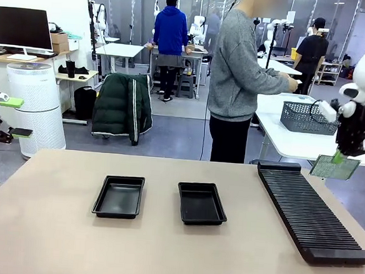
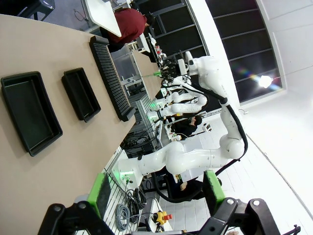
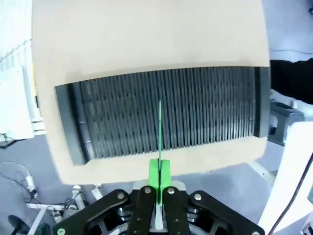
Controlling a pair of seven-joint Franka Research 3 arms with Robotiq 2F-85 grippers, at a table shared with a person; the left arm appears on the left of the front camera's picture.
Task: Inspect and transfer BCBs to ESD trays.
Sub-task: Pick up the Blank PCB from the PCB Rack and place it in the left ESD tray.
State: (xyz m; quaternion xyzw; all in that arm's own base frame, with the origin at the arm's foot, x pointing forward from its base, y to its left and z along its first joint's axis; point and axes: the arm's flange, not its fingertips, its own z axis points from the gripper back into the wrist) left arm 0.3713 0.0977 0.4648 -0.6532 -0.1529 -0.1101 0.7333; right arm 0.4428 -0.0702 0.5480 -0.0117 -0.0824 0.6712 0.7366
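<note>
The right claw (image 3: 159,172) is clamped narrow on the top edge of one BCB (image 1: 331,167), which the right wrist view shows edge-on, hanging straight down from between the pads. The board hangs in the air, clear of the black slotted rack (image 1: 312,212) directly beneath the claw; no other board can be seen in the rack's slots. This looks like the lift-and-inspect step, with the transfer not yet made.

Both ESD trays (image 1: 119,196) (image 1: 201,204) lie empty on the table (image 1: 51,228), well apart from the right claw, across the rack and toward the other arm. The next move probably calls for carrying the board over the rack to the nearer tray, turning it flat and lowering it inside the rim before letting go.

The left claw (image 2: 157,193) hangs wide and empty off the table's far side from the board. Beyond the right claw, a person (image 1: 237,78) stands by a grey mesh basket (image 1: 306,117).

No brand, label or writing is legible on the board, trays or rack.
</note>
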